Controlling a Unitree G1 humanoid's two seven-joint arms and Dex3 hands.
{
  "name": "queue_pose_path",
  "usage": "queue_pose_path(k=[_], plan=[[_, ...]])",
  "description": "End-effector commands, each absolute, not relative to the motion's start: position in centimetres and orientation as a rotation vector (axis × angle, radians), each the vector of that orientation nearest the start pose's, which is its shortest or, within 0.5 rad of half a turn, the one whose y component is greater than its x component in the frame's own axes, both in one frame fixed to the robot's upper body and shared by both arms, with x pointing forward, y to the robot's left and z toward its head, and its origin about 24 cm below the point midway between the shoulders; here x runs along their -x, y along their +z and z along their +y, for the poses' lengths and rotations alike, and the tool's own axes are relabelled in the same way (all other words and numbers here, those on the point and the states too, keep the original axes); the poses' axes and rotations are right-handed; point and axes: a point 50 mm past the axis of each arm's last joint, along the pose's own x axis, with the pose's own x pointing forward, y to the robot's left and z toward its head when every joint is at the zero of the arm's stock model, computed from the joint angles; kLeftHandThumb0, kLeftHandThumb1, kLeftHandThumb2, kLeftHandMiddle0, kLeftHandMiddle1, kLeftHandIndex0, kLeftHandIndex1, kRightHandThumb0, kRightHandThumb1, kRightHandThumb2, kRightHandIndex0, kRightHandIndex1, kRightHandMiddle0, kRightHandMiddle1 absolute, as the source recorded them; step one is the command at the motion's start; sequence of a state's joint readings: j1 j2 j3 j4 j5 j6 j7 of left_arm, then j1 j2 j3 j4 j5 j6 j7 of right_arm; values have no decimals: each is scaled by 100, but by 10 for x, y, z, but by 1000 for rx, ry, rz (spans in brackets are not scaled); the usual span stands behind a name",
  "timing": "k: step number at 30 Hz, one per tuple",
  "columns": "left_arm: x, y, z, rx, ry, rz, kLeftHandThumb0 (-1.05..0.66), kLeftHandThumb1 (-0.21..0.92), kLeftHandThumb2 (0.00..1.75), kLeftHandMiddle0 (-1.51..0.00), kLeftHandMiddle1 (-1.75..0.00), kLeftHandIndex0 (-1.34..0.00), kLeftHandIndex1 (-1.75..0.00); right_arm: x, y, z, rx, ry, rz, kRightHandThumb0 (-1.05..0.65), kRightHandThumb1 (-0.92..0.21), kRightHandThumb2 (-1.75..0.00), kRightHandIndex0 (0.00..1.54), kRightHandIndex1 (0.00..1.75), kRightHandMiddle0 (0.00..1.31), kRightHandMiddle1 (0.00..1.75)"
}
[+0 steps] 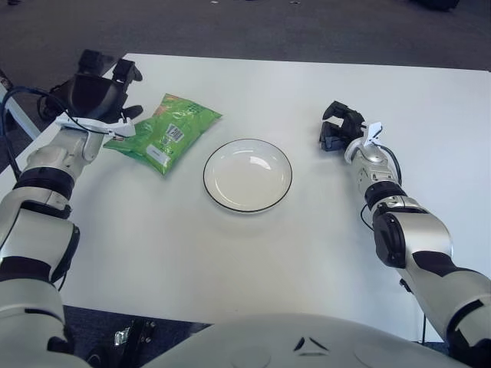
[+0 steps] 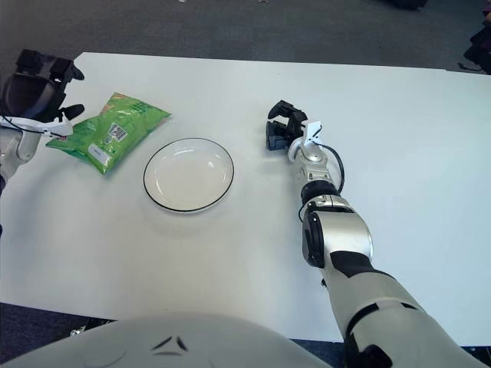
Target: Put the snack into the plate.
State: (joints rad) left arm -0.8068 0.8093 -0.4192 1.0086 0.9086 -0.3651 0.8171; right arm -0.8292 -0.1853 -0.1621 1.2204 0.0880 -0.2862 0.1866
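In the left eye view, a crinkled green foil snack bag [image 1: 163, 136] with a white barcode label is seen lying flat on the white rectangular table [image 1: 253, 253], just left of a round white plate with a thin black rim [image 1: 247, 175]; the two are near but apart, and the plate holds nothing. The black three-fingered left hand [image 1: 93, 93] is shown at the bag's upper left corner, its fingers [image 1: 127, 73] spread and closed on nothing; whether it touches the bag cannot be told. The black right hand [image 1: 339, 126] is seen to the right of the plate, well apart from it, with its fingers curled inward around nothing. In the right eye view, the same arrangement is presented: the snack bag [image 2: 107, 135] lies left of the plate [image 2: 189, 174], the left hand [image 2: 34, 86] appears at the far left edge beside the bag, and the right hand [image 2: 282, 127] shows curled, to the right of the plate.
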Motion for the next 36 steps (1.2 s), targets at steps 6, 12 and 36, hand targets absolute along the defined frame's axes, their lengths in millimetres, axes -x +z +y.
queue_pose_path(k=[6,12,36], plan=[[-356,178,285,-1744,463,-668,-2,37,138,0,-61,-22,-127,-360,15,-169,51,130,314,-1,1,-170,86,174,63,174],[-354,187,267,-1717,547,-668,-24,46,121,0,-67,-14,-127,-360,15,-169,81,130,326,-1,3,-172,86,175,66,173],[-340,183,214,-1432,585,-208,-96,92,85,-2,-62,0,-80,-361,16,-166,85,148,334,-1,1,-169,84,175,66,172]])
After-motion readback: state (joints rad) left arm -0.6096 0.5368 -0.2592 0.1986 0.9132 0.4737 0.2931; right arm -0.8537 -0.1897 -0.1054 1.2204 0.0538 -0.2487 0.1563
